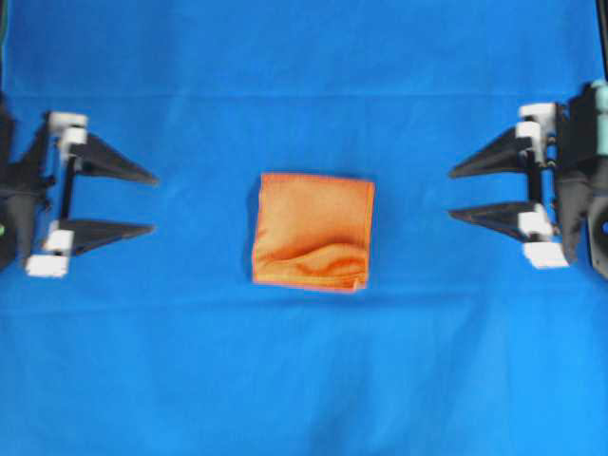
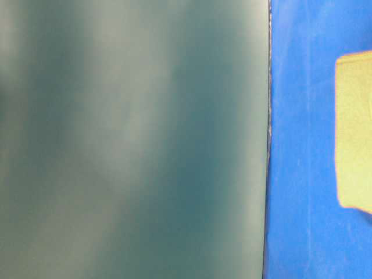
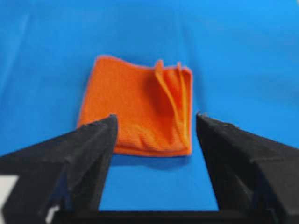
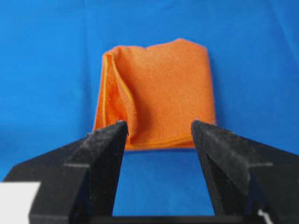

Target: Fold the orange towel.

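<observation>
The orange towel (image 1: 313,231) lies folded into a small square in the middle of the blue cloth, with a raised wrinkle along its near edge. It also shows in the left wrist view as the orange towel (image 3: 138,105) and in the right wrist view (image 4: 159,93). The table-level view catches only its washed-out pale edge (image 2: 354,131). My left gripper (image 1: 152,202) stands open at the far left, well clear of the towel, nothing between its fingers. My right gripper (image 1: 451,195) stands open at the far right, also empty and apart from the towel.
A blue cloth (image 1: 304,380) covers the whole table. In the table-level view a blurred grey-green surface (image 2: 133,139) fills the left two thirds of the frame.
</observation>
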Tool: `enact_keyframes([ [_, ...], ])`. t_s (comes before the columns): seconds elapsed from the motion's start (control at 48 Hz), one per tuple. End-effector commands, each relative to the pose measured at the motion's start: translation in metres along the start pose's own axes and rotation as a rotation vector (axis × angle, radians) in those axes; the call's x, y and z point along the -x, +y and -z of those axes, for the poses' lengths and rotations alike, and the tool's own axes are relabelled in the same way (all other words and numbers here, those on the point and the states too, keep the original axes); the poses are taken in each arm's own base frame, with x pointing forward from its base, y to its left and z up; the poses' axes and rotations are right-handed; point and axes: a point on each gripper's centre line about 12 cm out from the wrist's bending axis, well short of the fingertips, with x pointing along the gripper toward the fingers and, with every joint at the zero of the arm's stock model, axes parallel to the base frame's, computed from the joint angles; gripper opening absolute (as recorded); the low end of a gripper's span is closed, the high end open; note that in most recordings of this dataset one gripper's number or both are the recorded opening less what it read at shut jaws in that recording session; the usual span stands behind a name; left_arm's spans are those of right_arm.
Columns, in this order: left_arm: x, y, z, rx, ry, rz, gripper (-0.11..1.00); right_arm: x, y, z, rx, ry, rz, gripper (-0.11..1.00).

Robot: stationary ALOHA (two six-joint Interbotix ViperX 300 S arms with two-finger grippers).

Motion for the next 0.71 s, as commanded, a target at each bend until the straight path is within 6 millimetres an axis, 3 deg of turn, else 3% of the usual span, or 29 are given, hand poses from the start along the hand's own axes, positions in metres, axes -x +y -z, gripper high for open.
enact_keyframes([
  [0.0, 0.013, 0.002, -0.001, 0.002, -0.054, -0.008, 0.61, 0.01, -0.003, 0.003, -0.003, -0.055, -0.001, 0.61],
  [0.334, 0.043, 0.005, 0.029, 0.007, -0.106, -0.025, 0.61, 0.027, -0.013, 0.049, -0.021, -0.13, -0.012, 0.61],
  [0.688, 0.043, 0.006, 0.036, 0.008, -0.09, -0.028, 0.61, 0.026, -0.013, 0.055, -0.026, -0.135, -0.023, 0.61],
])
